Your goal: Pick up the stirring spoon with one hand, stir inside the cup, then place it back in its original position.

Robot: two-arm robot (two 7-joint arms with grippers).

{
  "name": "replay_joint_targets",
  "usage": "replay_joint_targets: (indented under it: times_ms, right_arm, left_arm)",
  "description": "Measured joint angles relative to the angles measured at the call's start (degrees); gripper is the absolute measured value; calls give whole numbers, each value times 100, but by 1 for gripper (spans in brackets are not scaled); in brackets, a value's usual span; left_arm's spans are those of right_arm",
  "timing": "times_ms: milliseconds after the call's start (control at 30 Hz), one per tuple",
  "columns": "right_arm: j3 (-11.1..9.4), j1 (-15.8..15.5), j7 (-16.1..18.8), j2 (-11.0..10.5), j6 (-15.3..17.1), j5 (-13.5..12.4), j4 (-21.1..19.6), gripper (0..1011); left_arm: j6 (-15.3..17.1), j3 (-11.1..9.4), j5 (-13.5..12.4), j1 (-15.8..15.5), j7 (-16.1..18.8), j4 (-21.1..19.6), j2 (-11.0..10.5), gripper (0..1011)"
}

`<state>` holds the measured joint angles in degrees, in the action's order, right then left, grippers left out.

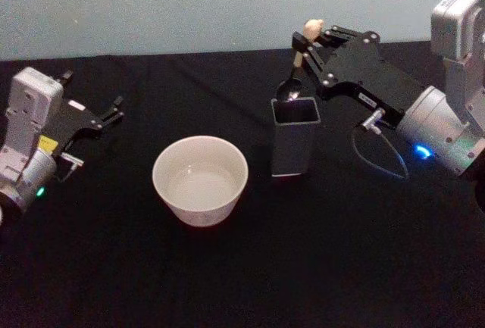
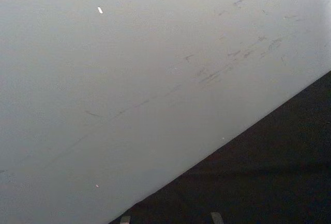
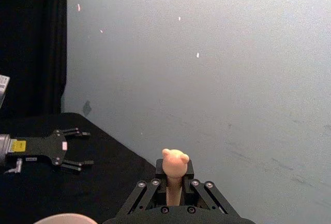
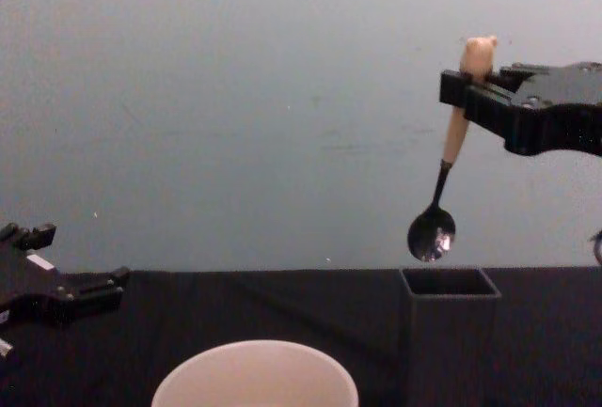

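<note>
Nearest to me on the black cloth sits the wide, round, pale cream-pink cup (image 1: 200, 180), empty as far as I can see, and I place everything else from it. To the cup's right, just beside it, stands the dark grey square box-shaped holder (image 1: 295, 145), open at the top. My right gripper (image 1: 305, 49), black with a silver wrist, hangs above and slightly beyond that holder, its fingers closed on the stirring spoon (image 4: 450, 178) just under the top. The spoon is a thin pale beige stick with a small bear-head knob, narrowing to a dark stem and a shiny metal bowl that hangs just over the holder's mouth, tilted a little. The risk I judge from here: lowering it into the holder off-centre could knock the bowl against the holder's rim, and the tilted stick might slip or pivot in my pinch. Far left of the cup, my left gripper (image 1: 97, 120) rests idle, fingers spread apart.
</note>
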<state>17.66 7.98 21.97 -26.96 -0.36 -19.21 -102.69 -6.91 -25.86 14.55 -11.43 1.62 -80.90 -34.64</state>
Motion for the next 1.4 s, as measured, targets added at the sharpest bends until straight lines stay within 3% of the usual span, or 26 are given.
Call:
replay_joint_targets:
  times_ms: [833,1400]
  right_arm:
    - [-79,-229,-159,151,418,-66,195,174]
    - [43,-258,-231,294,700,-85,528,174]
  left_arm:
    - [0,0,0,0,0,0,0,1001]
    - [0,0,0,0,0,0,0,1001]
